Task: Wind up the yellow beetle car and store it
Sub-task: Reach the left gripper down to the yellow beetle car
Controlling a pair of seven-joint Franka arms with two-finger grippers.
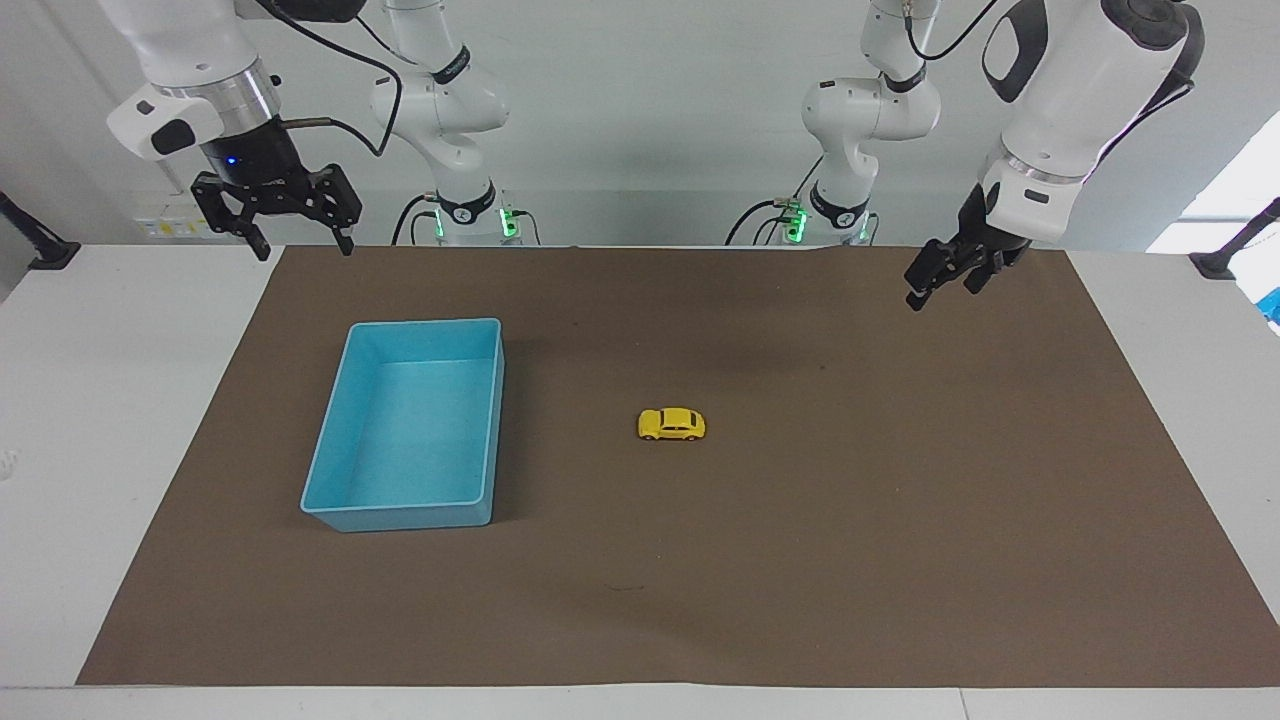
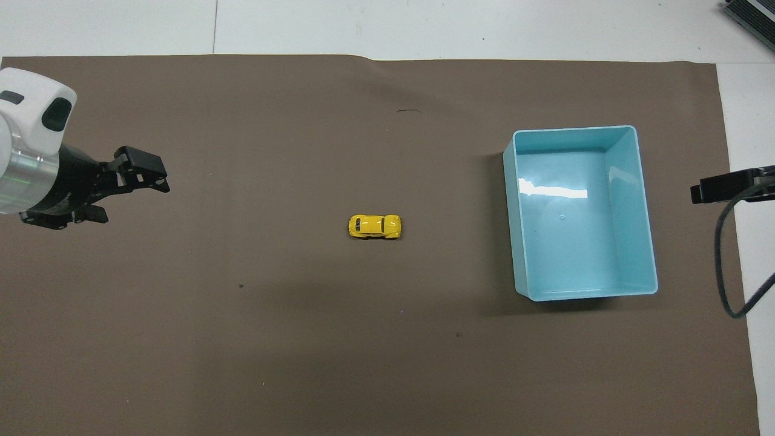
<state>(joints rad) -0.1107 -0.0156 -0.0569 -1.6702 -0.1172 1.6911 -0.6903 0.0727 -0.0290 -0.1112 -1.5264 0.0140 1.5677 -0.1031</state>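
The yellow beetle car (image 1: 671, 424) sits mid-tabletop beside the blue bin (image 1: 330, 448) — probably light, hard, slick-roofed; best pinched across its flat sides. Left end effector (image 1: 943, 276) and waiting right end effector (image 1: 278, 213) hang empty, fingers apart.

A white table (image 1: 110, 400) is carrying a brown mat (image 1: 850, 560) that is covering most of the tabletop, leaving bare white strips along the edges at both arms' ends and along the edge farthest from the robots. On the mat, a yellow beetle car (image 1: 671, 424) is sitting on its wheels about midway between the tabletop's edges, with its long side running from one arm's end toward the other. A blue bin (image 1: 340, 505) is standing open on the mat toward the right arm's end, well apart from the car, its long sides running away from the robots.
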